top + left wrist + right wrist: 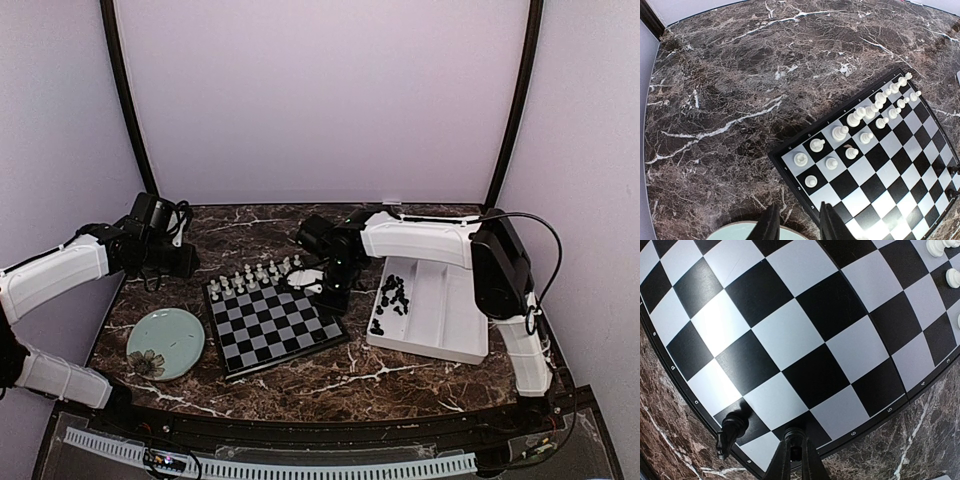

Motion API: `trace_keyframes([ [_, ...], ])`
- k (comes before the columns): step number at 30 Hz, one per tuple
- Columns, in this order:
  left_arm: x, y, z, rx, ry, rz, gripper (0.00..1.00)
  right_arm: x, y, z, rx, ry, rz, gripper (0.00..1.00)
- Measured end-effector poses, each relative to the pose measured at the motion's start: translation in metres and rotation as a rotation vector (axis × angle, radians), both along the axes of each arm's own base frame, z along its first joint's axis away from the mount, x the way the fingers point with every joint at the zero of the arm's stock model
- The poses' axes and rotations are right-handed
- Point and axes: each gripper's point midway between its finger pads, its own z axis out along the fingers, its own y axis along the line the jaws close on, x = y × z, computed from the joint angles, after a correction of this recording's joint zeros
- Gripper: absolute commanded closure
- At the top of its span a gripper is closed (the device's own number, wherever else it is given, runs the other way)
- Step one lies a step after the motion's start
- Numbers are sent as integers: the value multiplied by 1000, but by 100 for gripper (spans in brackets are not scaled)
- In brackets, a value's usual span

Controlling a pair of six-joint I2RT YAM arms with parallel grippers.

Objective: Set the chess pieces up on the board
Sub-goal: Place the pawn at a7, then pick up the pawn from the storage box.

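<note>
The small square chessboard [275, 325] with black and light-grey squares and a black border is lying on the dark brown marbled table [250, 235], turned at a slight angle, between a round pale-green plate [175, 335] on its left and a white rectangular tray [450, 335] on its right. The tiny white plastic chess pieces [255, 275] are standing in two rows along the board's far edge. In the left wrist view these white pieces [860, 117] are filling the two outer ranks, each on its own square. A loose heap of tiny black plastic chess pieces [392, 295] is lying in the far left part of the tray.

The right arm is reaching across to the near right corner of the board, and its tool [330, 290] is hanging just above the squares there. In the right wrist view, the right tool [794, 440] is showing its fingers drawn close together, almost touching. I cannot tell whether anything small is pinched between them. Just beside it, a single black chess piece [730, 432] is standing on a dark square near the board's rim.

The left arm is hovering over bare table beyond the plate, well apart from the board. Its tool [799, 220] is showing a clear gap between the fingers, with nothing gripped.
</note>
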Motion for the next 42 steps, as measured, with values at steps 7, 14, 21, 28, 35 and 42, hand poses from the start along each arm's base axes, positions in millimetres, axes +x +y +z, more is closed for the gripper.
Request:
trace_keyframes([
  [7, 0, 0, 0, 0, 0, 0, 71, 0, 0, 0, -2, -2, -1, 86],
  [14, 0, 0, 0, 0, 0, 0, 71, 1, -1, 0, -7, -8, -5, 77],
  [21, 0, 0, 0, 0, 0, 0, 71, -1, -2, 6, -9, -5, -7, 75],
  [28, 0, 0, 0, 0, 1, 0, 71, 12, -40, 53, 40, -58, -76, 79],
  [35, 0, -1, 0, -3, 2, -3, 71, 67, -146, 54, -4, -118, -335, 81],
  [42, 0, 0, -1, -5, 4, 0, 71, 67, -191, 5, -128, -94, -408, 80],
])
